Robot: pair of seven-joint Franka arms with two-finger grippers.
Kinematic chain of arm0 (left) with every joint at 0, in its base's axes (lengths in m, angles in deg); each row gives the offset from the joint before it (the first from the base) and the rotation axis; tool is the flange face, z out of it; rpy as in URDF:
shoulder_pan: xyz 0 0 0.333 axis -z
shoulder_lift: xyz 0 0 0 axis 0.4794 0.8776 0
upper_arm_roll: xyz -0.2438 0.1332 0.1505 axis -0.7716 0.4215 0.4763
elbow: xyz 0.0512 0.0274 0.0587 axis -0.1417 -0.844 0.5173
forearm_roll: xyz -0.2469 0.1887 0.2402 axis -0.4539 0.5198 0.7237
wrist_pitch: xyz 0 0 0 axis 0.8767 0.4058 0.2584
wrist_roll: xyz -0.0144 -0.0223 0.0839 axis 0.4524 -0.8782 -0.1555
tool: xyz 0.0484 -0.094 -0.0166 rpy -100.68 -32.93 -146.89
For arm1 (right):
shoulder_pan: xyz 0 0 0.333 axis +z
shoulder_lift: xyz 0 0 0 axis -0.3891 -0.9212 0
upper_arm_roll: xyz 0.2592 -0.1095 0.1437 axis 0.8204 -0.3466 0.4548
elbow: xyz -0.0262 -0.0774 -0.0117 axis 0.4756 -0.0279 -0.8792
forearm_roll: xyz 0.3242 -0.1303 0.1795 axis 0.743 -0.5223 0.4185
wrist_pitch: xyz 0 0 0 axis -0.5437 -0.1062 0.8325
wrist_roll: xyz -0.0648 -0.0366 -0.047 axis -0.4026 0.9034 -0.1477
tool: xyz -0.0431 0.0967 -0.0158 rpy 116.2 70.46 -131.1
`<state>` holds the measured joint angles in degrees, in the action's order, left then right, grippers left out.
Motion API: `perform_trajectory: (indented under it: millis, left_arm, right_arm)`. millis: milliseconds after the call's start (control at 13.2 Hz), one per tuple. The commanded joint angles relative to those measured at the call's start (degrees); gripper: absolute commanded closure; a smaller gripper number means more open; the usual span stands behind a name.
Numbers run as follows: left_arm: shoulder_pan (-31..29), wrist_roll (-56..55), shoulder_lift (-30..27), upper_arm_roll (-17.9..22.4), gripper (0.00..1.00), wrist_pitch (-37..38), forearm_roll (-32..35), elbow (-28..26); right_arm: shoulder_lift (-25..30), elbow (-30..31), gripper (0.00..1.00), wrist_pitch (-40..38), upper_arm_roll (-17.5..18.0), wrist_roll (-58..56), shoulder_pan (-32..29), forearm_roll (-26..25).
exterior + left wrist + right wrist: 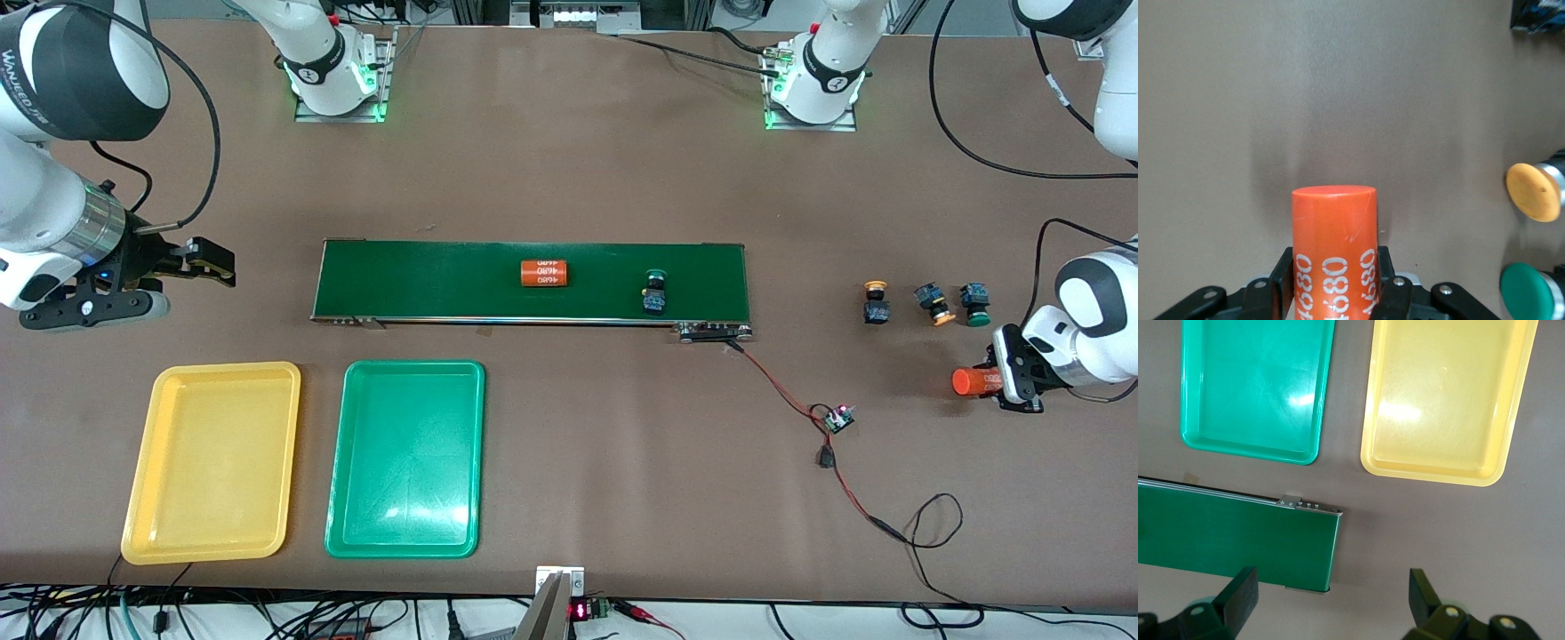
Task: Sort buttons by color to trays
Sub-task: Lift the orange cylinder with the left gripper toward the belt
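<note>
Brown tabletop [569,178] carried a long green conveyor belt [427,280] across its middle, with an orange cylinder [544,272] and one green button [655,293] riding on it, probably feeding parts toward the right arm's end. Yellow tray [213,462] and green tray [406,460] sat side by side nearer the front camera than the belt, both with nothing in them, so sorting looked barely begun. Three more buttons [929,304], two yellow-capped and one green, waited in a row on the table at the left arm's end. Left gripper [1000,382] sat low at the table just nearer the camera than that row, fingers [1281,280] clamped around a second orange cylinder [1335,250], likely to load it onto the belt rather than a button. Right gripper [1331,593] hovered with jaws spread wide over the belt's end beside the trays, waiting to pick off arrivals.
</note>
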<state>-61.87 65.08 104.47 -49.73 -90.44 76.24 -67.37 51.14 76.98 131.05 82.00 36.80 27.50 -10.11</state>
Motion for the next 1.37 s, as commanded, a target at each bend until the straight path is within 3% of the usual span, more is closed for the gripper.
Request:
perform_trajectory:
  millis: [0,228,531,911,1290]
  left_arm:
    - [0.18,-3.13,-5.19,-0.19,1.0,9.06,-1.47,-0.47]
    - [3.59,-11.22,-10.11,-0.19,1.0,18.32,-1.47,-1.34]
    - [8.25,-31.43,-15.58,-0.11,1.0,18.68,-1.03,-6.62]
    - [12.83,-28.82,-17.15,-0.54,1.0,19.21,-1.82,-11.09]
    - [18.37,-21.27,-20.76,-4.92,1.0,19.39,-1.82,-14.71]
  right_arm:
    - [-1.2,-0.93,0.0,1.08,0.15,0.4,-0.11,0.46]
    - [-1.64,-0.93,0.0,1.7,0.15,0.58,-0.03,0.55]
    - [-1.9,-0.93,0.0,1.7,0.33,0.66,0.67,0.37]
    - [-1.9,-0.93,0.0,1.7,0.24,0.75,0.59,0.64]
    - [-1.82,-0.93,0.0,1.61,0.33,0.84,0.85,0.9]
